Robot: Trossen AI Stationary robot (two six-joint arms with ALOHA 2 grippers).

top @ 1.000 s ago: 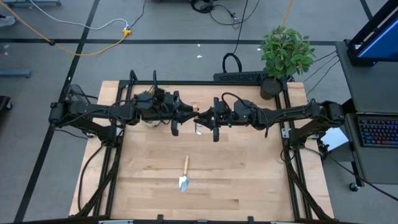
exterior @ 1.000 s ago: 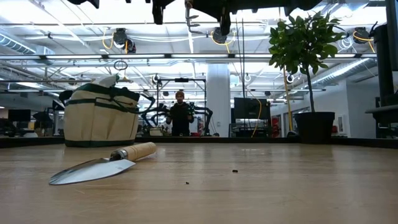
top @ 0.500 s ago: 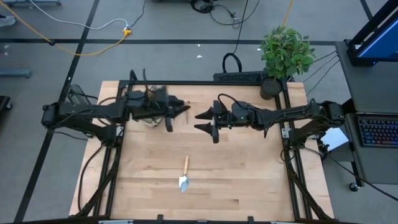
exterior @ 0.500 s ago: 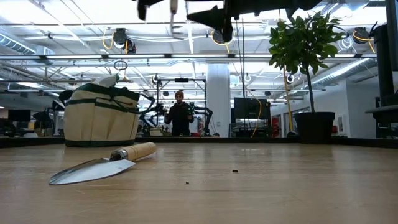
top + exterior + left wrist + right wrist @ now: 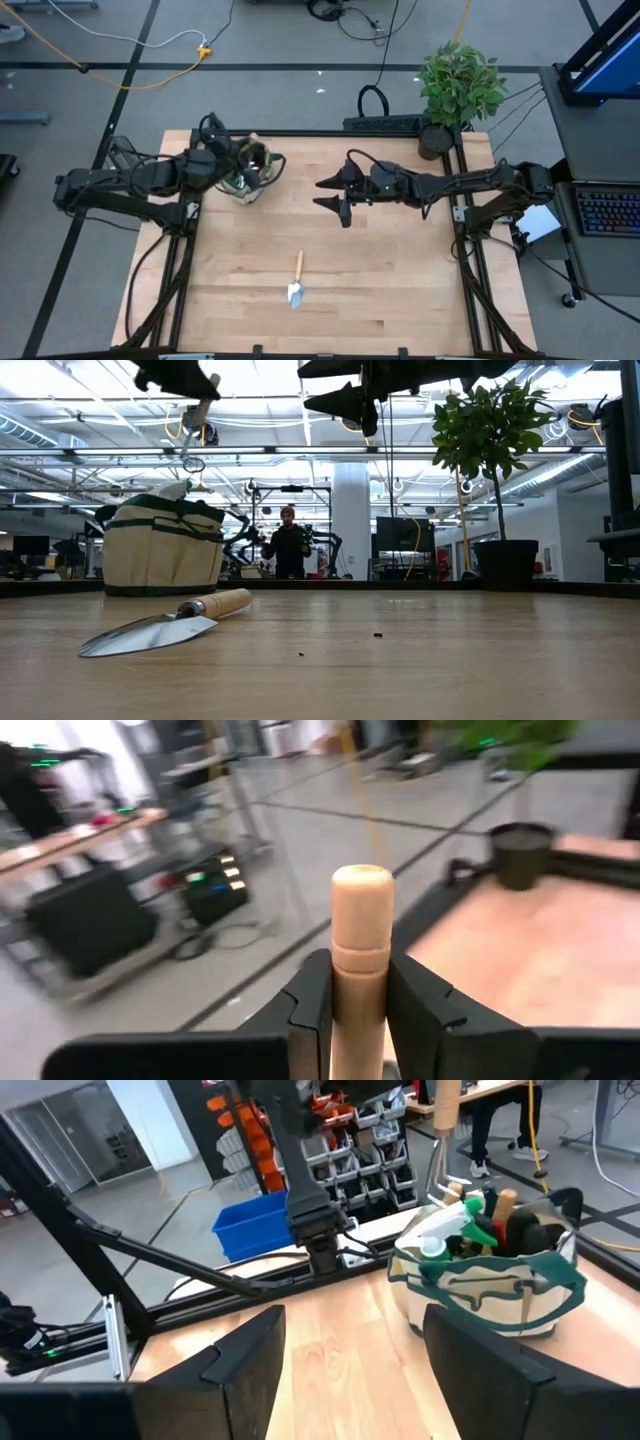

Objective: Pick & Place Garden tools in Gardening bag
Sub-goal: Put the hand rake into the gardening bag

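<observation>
Over on the left, the left claw (image 5: 258, 165) is up in the air right above the small round tan fabric gardening bag with dark green trim (image 5: 163, 547), which sits at the far left corner of the pale wooden surface (image 5: 380, 270). That claw is clamped tight on a wooden-handled tool (image 5: 360, 960); in the wrist view the fingers (image 5: 312, 1010) squeeze the light rounded handle from both sides, the handle end poking up past them. From the low view the tool (image 5: 199, 422) hangs tilted above the bag's rim, not touching it. Can't tell what kind of head it has.

The bag already has stuff in it: a green spray bottle with a white top (image 5: 455, 1230) and a couple of wooden handles (image 5: 500, 1208) stick out of the opening.

Moving toward the middle, a silver trowel with a wooden handle (image 5: 297, 279) lies flat on the surface, well apart from the bag and from both arms, blade toward the near edge.

Right of centre, the right claw (image 5: 336, 192) floats above the surface, fingers spread wide and nothing in them, pointing toward the bag.

Far right corner, a leafy green potted plant in a dark pot (image 5: 455, 90) stands at the surface's edge. A person (image 5: 290, 545) stands way off in the room behind.
</observation>
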